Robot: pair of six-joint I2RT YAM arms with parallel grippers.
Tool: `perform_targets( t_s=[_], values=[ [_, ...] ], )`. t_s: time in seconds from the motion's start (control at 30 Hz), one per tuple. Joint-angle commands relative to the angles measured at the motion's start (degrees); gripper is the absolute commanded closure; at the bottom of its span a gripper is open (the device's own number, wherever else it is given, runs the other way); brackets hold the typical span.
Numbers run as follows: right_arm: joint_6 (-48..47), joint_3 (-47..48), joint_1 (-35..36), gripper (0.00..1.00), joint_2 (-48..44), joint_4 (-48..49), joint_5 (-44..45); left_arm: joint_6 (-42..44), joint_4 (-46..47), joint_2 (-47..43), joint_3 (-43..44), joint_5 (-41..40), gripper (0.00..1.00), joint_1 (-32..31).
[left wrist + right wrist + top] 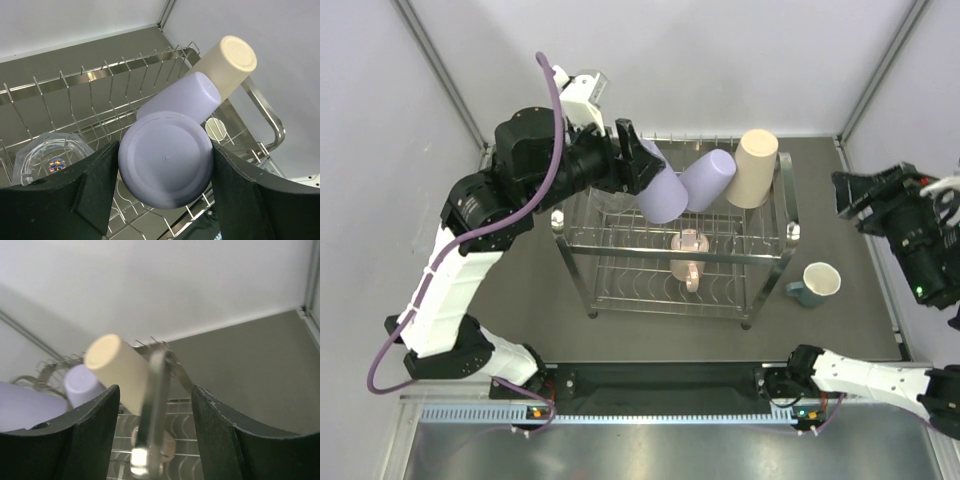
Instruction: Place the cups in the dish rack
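The chrome dish rack (765, 262) stands mid-table. My left gripper (638, 157) is shut on a lavender tumbler (662, 193), holding it upside down over the rack's upper tier; its base fills the left wrist view (165, 159). A second lavender tumbler (709, 178) and the tall beige tumbler (752, 168) lean inverted on the top tier. A clear glass (47, 156) sits on the tier at left. The pink mug (688, 256) lies on the lower tier. The teal mug (816, 283) stands on the table right of the rack. My right gripper (848, 203) is open and empty, right of the rack.
White enclosure walls stand behind and at both sides. The rack's right tube frame (155, 405) is close in front of the right gripper. A black and metal rail (660, 385) runs along the near edge between the arm bases.
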Motion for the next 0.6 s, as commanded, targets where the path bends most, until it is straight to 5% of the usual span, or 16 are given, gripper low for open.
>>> perform_targets(
  t_s=[0.0,0.3,0.57],
  values=[
    [-6.37,7.88,0.79,0.41,7.05,5.85,-6.09,2.80,0.69,0.27,-0.15,-1.29,1.00,-0.29],
    [-12.45,24.41,0.79,0.48,21.21,11.04,-20.76,4.73,-2.03,2.03,-0.51,-1.64,1.00,-0.47],
    [-8.85,23.64,0.79,0.64,26.05,13.50,-29.57,5.09,-2.65,1.77,-2.17,-1.12,0.98,-0.65]
  ],
)
